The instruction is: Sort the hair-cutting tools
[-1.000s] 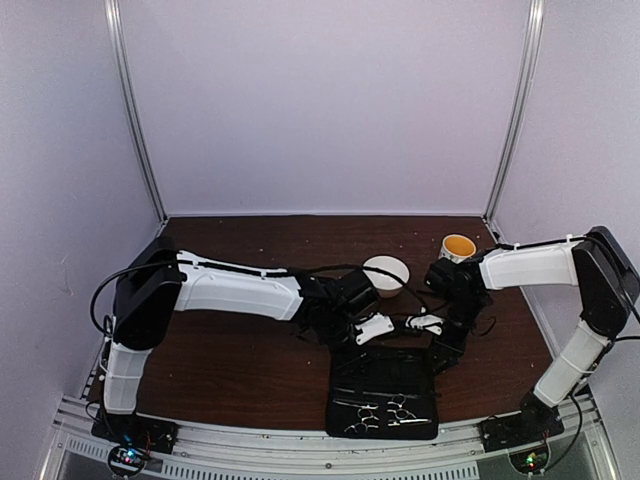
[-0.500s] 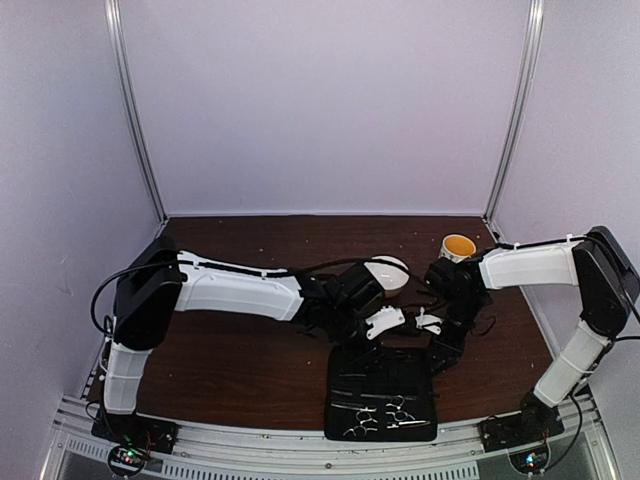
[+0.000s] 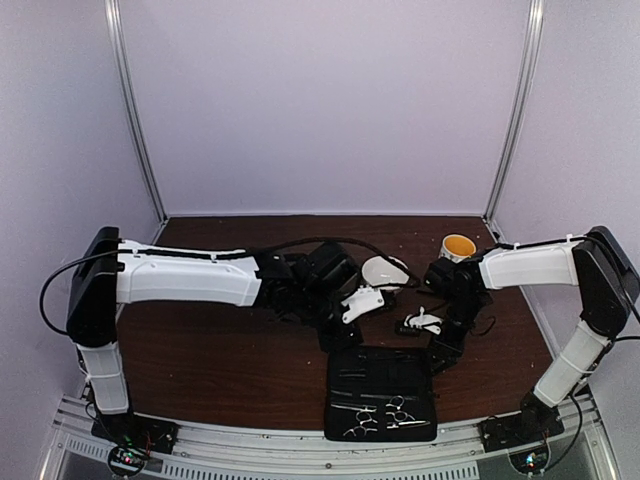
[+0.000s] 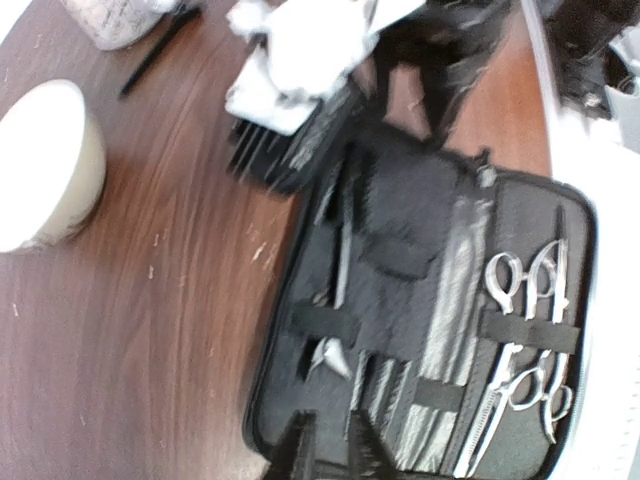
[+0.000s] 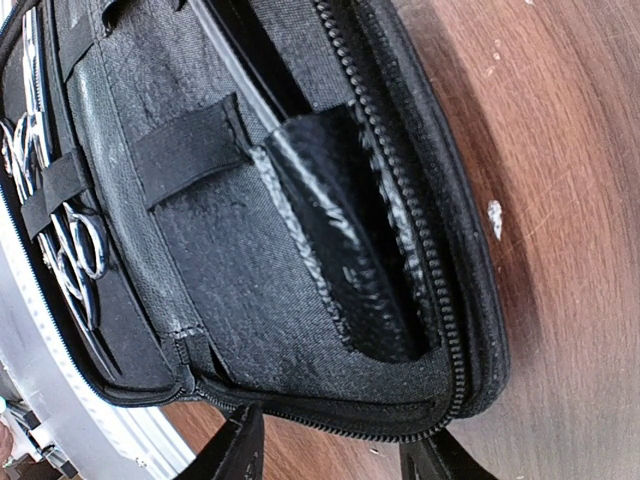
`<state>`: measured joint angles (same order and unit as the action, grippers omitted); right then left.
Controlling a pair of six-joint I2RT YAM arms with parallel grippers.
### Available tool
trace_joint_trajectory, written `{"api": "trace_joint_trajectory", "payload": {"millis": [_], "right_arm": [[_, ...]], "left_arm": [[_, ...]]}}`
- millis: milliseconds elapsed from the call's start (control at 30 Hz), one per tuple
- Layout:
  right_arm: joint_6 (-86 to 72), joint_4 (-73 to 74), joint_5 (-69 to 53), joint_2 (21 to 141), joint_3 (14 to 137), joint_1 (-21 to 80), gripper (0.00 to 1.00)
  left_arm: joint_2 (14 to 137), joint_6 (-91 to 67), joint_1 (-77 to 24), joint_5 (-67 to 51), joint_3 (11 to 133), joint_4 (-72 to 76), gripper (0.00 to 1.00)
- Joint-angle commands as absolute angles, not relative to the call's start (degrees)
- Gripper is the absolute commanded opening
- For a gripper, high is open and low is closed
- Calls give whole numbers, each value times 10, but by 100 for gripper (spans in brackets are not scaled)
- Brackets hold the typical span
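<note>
**Tool sort: grippers and case as found**

Left gripper (image 4: pixel 333 455): two black fingertips (image 4: pixel 300 455) show at the bottom edge of its wrist view, close together with a slim gap. Nothing is seen between them. Whether they are fully closed cannot be told. They hang above the near left edge of the case (image 4: pixel 400 190), and the view is blurred.

Right gripper (image 5: pixel 335 450): jaws spread wide and gripping nothing. The rounded corner of the case lies just ahead of the fingertips (image 5: pixel 235 445). Contact with that corner cannot be confirmed.

Case: flat, rectangular, black woven fabric, lying open on the table (image 4: pixel 170 300). A coarse black zip (image 5: pixel 440 250) runs round its padded rim. A glossy, wrinkled black pocket (image 5: pixel 340 230) sits inside the corner by the right gripper. Long thin metal pieces lie along the case's middle under the bands; blur hides their form.

Scissors (image 4: pixel 487 410): two slim silver pairs with ringed handles, lying side by side inside the case at the end nearest the arm bases. A flat black elastic strap (image 4: pixel 525 330) crosses them.

Black stick (image 4: pixel 160 50): thin and straight, on the bare wood outside the case, just beside a pale speckled vessel (image 4: pixel 110 15) cut off by the frame edge.

Bowl (image 4: pixel 45 165): round, smooth and white, standing on the dark brown wood-grain table, well apart from the case
</note>
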<state>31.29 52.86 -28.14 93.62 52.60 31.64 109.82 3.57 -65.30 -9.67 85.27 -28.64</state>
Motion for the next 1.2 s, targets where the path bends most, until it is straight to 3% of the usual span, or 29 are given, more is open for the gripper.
{"api": "trace_joint_trajectory", "payload": {"millis": [0,100,767,1033,1167], "right_arm": [[313,523,-294,931,535,322,47],[313,523,-294,930,535,321,47],[316,526,-298,936,536,322,47],[315,525,-268,922,534,320,47],[338,547,-222,867,544,308,48]], "left_arm": [[1131,59,-636,-78,847,-333,7],[1162,60,-637,-94,863,-332,0],[1246,60,-636,-148,930,-272,0],[1218,60,-636,-105,909,-326,0],[1157,52,-636,-74,855,-340,11]]}}
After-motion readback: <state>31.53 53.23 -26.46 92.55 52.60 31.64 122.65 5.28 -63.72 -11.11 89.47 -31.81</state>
